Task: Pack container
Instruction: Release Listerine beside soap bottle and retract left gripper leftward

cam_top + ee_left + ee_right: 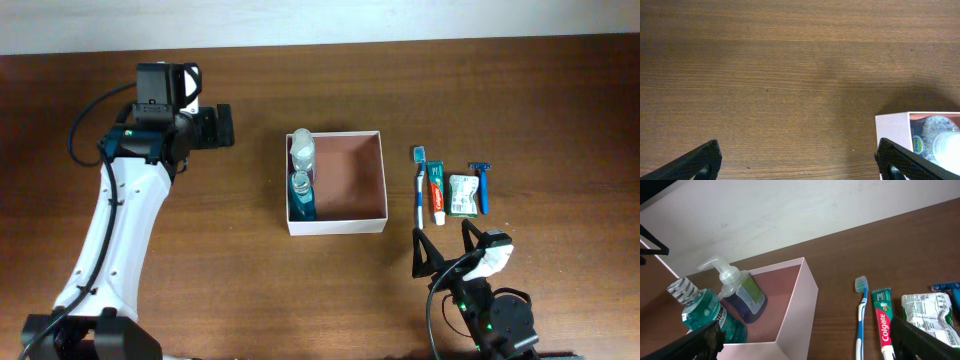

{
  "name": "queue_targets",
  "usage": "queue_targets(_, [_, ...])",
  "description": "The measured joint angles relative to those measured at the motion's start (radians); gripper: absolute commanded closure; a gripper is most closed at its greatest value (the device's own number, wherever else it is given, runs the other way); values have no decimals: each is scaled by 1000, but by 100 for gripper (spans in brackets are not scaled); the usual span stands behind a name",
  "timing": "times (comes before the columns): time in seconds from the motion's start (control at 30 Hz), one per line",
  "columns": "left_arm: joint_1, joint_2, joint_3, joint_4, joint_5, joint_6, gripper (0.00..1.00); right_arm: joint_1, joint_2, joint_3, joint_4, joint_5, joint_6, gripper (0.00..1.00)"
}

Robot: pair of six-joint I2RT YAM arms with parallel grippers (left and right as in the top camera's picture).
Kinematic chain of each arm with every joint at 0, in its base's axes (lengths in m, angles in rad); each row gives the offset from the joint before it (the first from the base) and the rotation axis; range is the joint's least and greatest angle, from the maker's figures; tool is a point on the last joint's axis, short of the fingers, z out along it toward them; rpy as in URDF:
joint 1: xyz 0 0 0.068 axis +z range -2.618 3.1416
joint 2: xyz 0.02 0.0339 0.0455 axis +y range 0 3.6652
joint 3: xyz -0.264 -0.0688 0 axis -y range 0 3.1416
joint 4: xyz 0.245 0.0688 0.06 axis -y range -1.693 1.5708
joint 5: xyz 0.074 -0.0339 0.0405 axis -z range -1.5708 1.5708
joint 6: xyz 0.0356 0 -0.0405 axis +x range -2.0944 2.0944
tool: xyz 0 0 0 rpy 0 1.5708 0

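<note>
The container [366, 224] is a square white-walled box with a reddish-brown floor at the table's middle. A green mouthwash bottle [301, 194] and a clear pump bottle [302, 149] stand along its left side; both show in the right wrist view [702, 313] [742, 292]. To its right lie a blue toothbrush [420, 185], a toothpaste tube [437, 191], a white-green packet [461, 194] and a blue razor [483, 186]. My left gripper [220, 127] is open and empty, left of the container. My right gripper [443, 248] is open and empty, near the front edge below the toiletries.
The container's corner [892, 129] shows at the right edge of the left wrist view, over bare wood. The light wall runs behind the table's far edge [790, 210]. The left arm's white link [115, 230] crosses the table's left side.
</note>
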Motion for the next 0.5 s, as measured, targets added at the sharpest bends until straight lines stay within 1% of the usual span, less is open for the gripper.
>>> queue_targets(0.5, [0,0,0,-1,-7,-17,1,0,0,0,0,0,0,2])
